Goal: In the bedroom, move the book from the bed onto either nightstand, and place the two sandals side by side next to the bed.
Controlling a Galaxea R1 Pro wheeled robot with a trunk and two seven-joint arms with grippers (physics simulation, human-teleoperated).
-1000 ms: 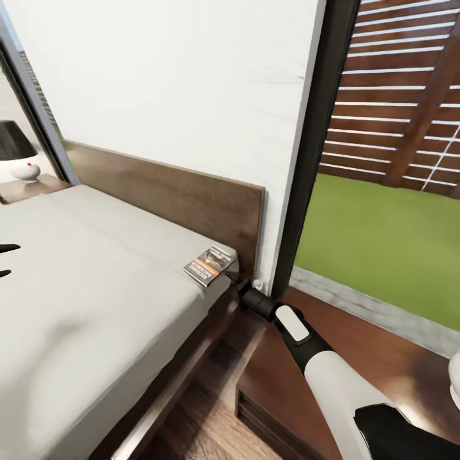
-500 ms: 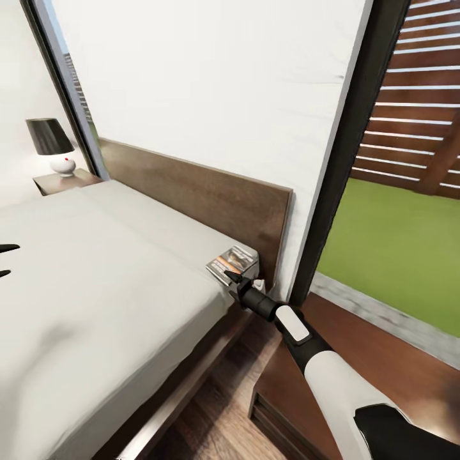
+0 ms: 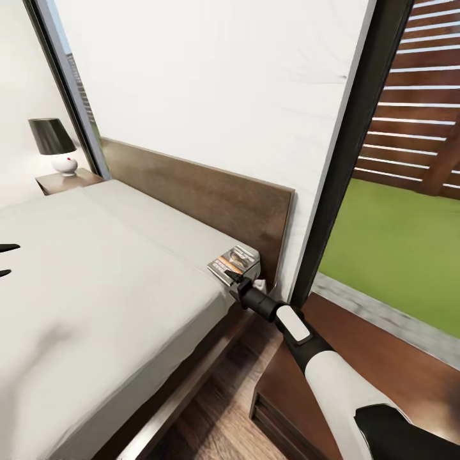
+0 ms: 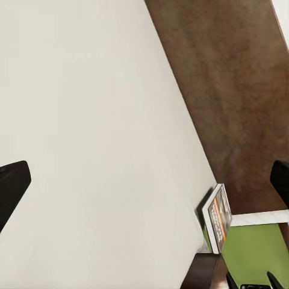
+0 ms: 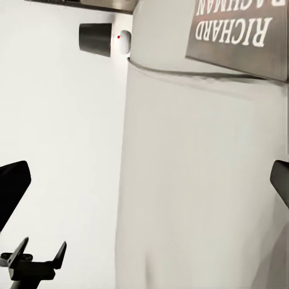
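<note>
The book (image 3: 234, 260), dark-covered with an orange band, lies at the near corner of the bed's grey mattress (image 3: 96, 287), close to the headboard (image 3: 204, 195). My right gripper (image 3: 230, 276) is open at the mattress edge, its tips just short of the book's near side. In the right wrist view the book (image 5: 241, 30) with white lettering lies ahead of the spread fingers (image 5: 12, 186). My left gripper (image 3: 6, 259) hovers open over the mattress, and its wrist view shows the book (image 4: 218, 217) far off. The sandals are out of view.
A dark-brown nightstand (image 3: 383, 370) stands under my right arm, beside the bed. A second nightstand (image 3: 61, 182) with a black-shaded lamp (image 3: 52, 144) is at the bed's far side. A black-framed window (image 3: 338, 172) looks onto grass. Wood-plank floor (image 3: 211, 415) runs between bed and nightstand.
The head view panned, shifting the whole picture right. My right gripper is still just short of the book's near edge. In the last half second almost nothing moved.
</note>
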